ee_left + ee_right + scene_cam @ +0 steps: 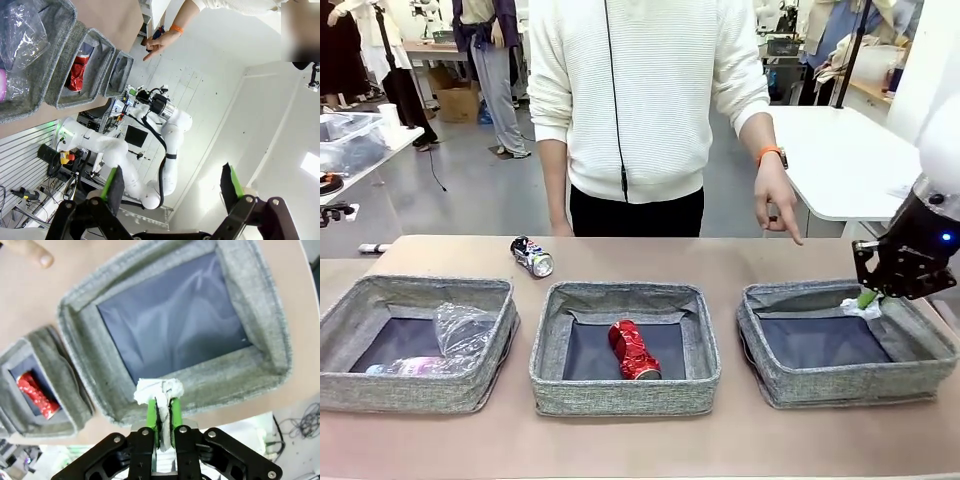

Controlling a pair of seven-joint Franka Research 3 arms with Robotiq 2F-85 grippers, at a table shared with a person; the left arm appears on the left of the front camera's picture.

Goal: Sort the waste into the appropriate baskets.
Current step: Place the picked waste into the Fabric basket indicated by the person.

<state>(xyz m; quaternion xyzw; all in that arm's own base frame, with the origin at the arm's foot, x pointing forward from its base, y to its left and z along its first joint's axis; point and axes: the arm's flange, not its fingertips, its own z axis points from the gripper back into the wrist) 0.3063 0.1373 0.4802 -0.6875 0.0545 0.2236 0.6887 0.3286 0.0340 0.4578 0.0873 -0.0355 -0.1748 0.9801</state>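
The right end effector (162, 412) pinches the paper wad (157, 389) above the right basket (260, 340); the left end effector (172, 187) is spread wide.

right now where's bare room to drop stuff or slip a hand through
The right basket has a bare dark floor; the right hand holds a paper wad above its inside. Bare tabletop lies between the printed can and the right basket. The left basket is crowded with clear plastic; the red can occupies the middle basket.

text: none legible | printed can (532, 256): print too small to read
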